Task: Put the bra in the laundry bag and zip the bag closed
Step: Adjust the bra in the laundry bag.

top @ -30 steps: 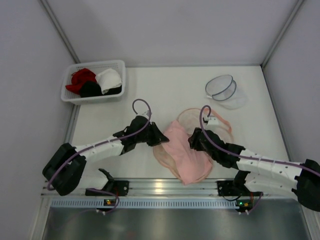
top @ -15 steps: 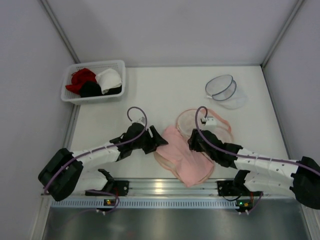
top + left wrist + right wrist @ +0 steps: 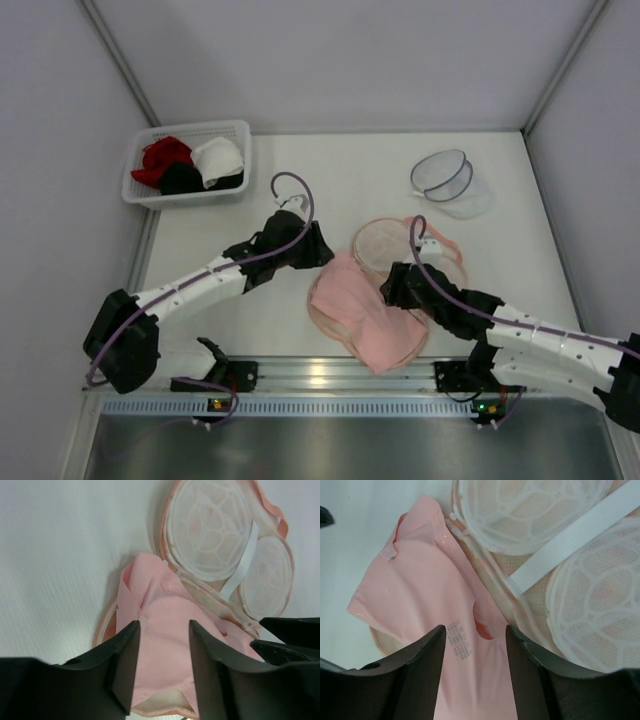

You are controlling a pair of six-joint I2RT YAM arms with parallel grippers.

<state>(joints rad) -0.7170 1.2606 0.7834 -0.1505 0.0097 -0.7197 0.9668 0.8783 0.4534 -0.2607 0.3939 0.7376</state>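
Pink bra (image 3: 362,312) – axis diag., far-left to near-right

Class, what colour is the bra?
The bra is pale pink, clearest in the right wrist view.

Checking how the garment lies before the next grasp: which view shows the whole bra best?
Top external: nearly the whole bra shows, lying on the open laundry bag. Left wrist cuts off its near edge; right wrist shows only part, close up.
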